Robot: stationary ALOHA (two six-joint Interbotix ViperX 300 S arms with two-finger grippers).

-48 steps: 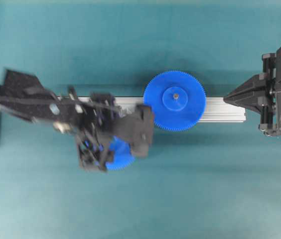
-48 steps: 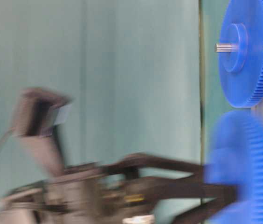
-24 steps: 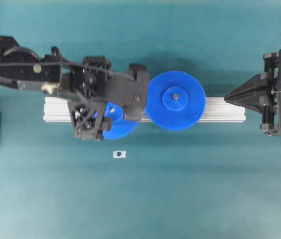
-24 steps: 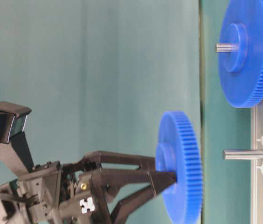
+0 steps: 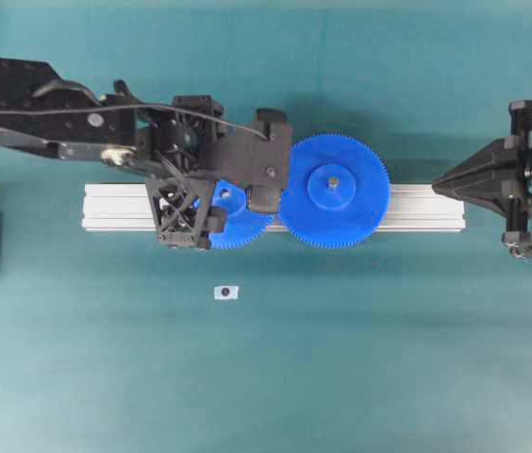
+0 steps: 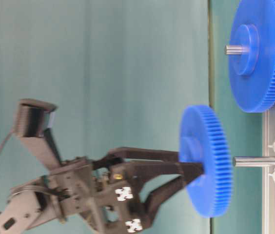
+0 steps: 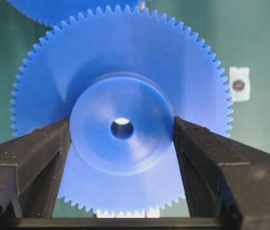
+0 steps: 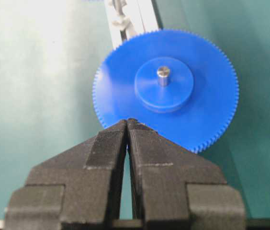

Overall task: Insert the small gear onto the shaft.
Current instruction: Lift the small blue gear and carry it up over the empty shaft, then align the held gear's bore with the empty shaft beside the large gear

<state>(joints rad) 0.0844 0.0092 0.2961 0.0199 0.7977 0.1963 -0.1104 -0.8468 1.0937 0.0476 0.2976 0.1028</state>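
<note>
1. The left hand (image 7: 122, 139) grips the small gear (image 7: 122, 108) by its hub.
2. The gear hangs just off the shaft (image 6: 256, 161) tip, above the rail (image 5: 417, 209).
3. The right hand (image 8: 127, 123) is closed, holding nothing.

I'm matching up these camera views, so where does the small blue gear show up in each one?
Overhead: small gear left of centre, over the rail, mostly under the left gripper.
Table-level: right of centre, on edge.
Left wrist: fills the middle, hub between the fingers.
Right wrist: not in it.
Shared landmark: the large gear.
</note>
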